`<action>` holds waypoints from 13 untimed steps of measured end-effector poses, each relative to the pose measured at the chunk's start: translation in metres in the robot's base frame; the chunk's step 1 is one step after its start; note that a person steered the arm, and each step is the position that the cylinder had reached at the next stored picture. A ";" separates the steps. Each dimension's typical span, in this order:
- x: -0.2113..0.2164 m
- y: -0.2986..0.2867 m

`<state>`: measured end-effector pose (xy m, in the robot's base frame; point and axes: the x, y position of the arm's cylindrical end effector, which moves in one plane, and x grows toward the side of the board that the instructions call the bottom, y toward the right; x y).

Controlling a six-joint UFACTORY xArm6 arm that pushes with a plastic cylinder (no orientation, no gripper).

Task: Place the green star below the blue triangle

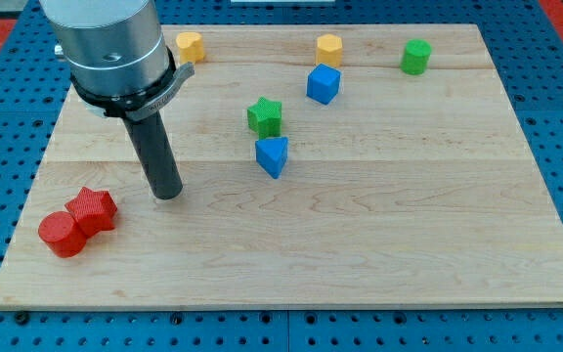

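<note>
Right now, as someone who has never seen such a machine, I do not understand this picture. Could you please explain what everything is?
There is one camera view, looking down at a wooden board. The grey cylinder is a robot arm ending in a dark rod. It holds nothing; my tip only pushes blocks. The tip rests right of the red star and red cylinder, touching neither. The green star sits just above the blue triangle. Near the view's top are two yellow blocks, a blue cube and a green block.

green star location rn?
The green star sits in the upper middle of the board, touching the blue triangle just toward the view's bottom, with the blue cube up to its right. My tip is well left.
</note>
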<state>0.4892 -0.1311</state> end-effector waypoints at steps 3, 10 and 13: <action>-0.052 0.011; -0.073 0.167; -0.028 0.207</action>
<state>0.4610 0.0761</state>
